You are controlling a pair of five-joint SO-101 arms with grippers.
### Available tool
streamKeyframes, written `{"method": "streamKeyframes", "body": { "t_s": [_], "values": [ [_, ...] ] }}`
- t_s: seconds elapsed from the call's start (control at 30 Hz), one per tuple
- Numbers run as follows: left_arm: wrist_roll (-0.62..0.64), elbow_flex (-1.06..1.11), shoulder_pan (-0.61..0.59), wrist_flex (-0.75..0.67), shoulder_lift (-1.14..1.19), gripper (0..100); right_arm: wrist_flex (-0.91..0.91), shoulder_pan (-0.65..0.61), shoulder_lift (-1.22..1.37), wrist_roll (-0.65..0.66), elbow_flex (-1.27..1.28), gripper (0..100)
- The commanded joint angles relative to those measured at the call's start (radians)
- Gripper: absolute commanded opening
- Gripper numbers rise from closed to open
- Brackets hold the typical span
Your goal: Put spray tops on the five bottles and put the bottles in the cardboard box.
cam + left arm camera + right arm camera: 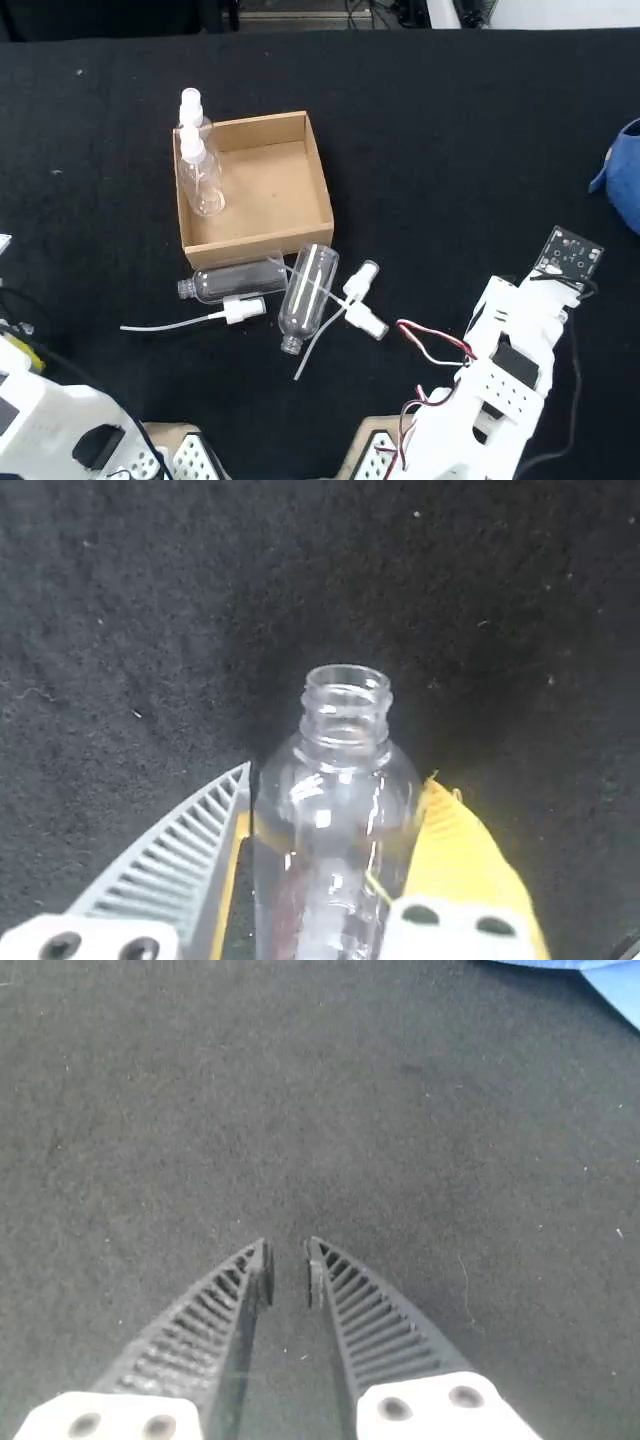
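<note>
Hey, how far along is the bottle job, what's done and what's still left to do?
Done: two capped bottles stand in the cardboard box. In hand: the left gripper holds an uncapped bottle; the right gripper is empty, barely open. Left: two uncapped bottles lie on the table by the box beside three loose spray tops; all three bottles need tops, then boxing.

Right claw (287, 1270), narrowly parted, above black cloth (300, 1080), blue object (612, 974) beyond.
</note>
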Motion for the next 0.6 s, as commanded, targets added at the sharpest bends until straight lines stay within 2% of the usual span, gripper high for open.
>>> {"method": "streamKeyframes", "body": {
  "t_s": [0.0, 0.1, 0.2, 0.4, 0.57],
  "values": [
    [-0.003, -0.018, -0.008, 0.009, -0.021, 3, -0.021, -0.018, -0.035, 0.008, -0.012, 4.7],
    [0.06, -0.038, -0.01, 0.009, -0.075, 3, 0.0, -0.018, -0.035, 0.031, -0.067, 4.7],
    [0.149, -0.039, -0.005, 0.009, -0.178, 3, 0.144, -0.048, -0.035, 0.157, -0.219, 4.7],
    [0.445, 0.074, 0.077, -0.002, -0.39, 3, 0.58, -0.299, -0.028, 0.338, -0.542, 4.7],
    [0.736, 0.162, 0.191, -0.003, -0.509, 3, 0.77, -0.493, -0.025, 0.457, -0.651, 5.7]
  ]
}}
